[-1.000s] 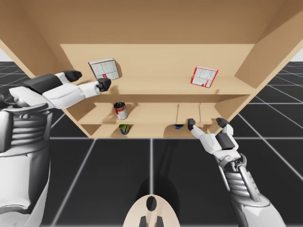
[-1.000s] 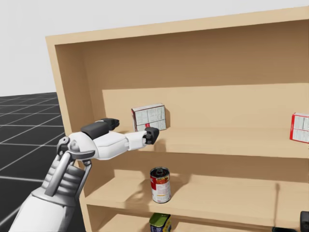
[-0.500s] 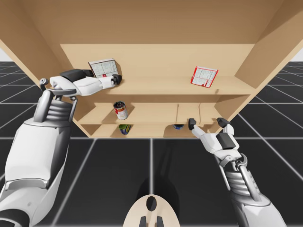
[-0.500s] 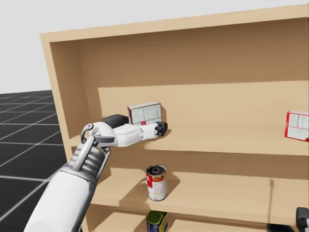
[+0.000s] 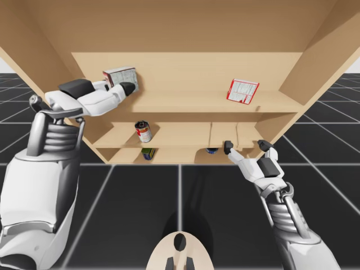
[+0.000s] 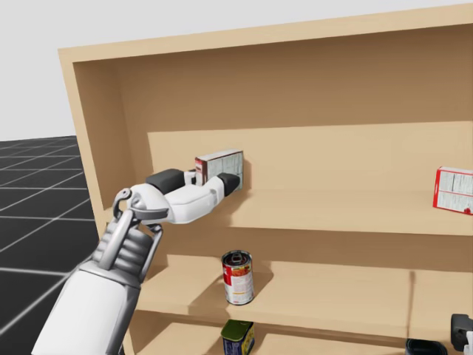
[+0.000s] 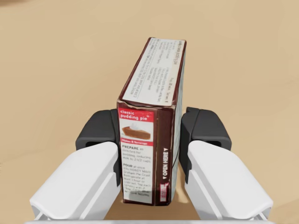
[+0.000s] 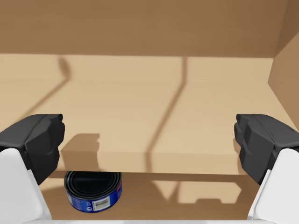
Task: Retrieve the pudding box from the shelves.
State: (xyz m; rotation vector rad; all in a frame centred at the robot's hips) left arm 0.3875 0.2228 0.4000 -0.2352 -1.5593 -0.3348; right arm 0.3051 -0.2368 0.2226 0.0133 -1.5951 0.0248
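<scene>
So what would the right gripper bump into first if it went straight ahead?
Most likely the wooden shelf board ahead of my open right gripper, then the back wall, though depth is hard to judge. The blue can sits lower, under that board.

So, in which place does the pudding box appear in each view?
High view: pudding box at the upper shelf's left end, in my left claw.
Head view: upper shelf's left, same claw, box.
Left wrist view: box between both fingers, touched from two sides.
Right wrist view: my open right claw faces a lower shelf and blue can.
Shared landmark: left claw.
</scene>
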